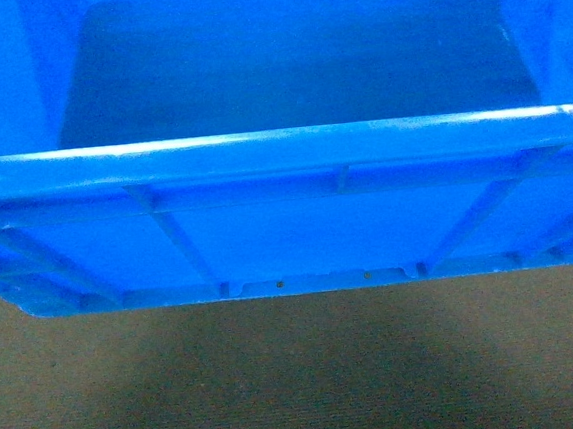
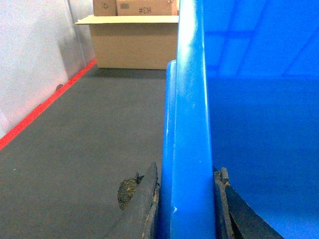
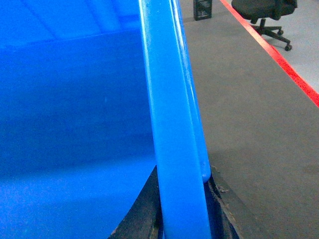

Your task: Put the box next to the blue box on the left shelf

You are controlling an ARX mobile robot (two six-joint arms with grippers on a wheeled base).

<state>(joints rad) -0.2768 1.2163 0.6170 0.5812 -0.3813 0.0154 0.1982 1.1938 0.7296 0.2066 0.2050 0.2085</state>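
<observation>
Left wrist view, cardboard boxes (image 2: pixel 133 35) beyond box (image 2: pixel 192 124), red floor line (image 2: pixel 45 107)

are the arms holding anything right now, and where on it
Yes: both hold the blue box. The left gripper is clamped over the rim of its left side wall, the right gripper over the rim of its right side wall, one finger inside and one outside.

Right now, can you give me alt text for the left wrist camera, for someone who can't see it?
The left gripper clamps the thick rim of a bright blue box, one dark finger on each side of it. Grey floor with a red line runs left to stacked cardboard boxes at a pale wall.
</observation>
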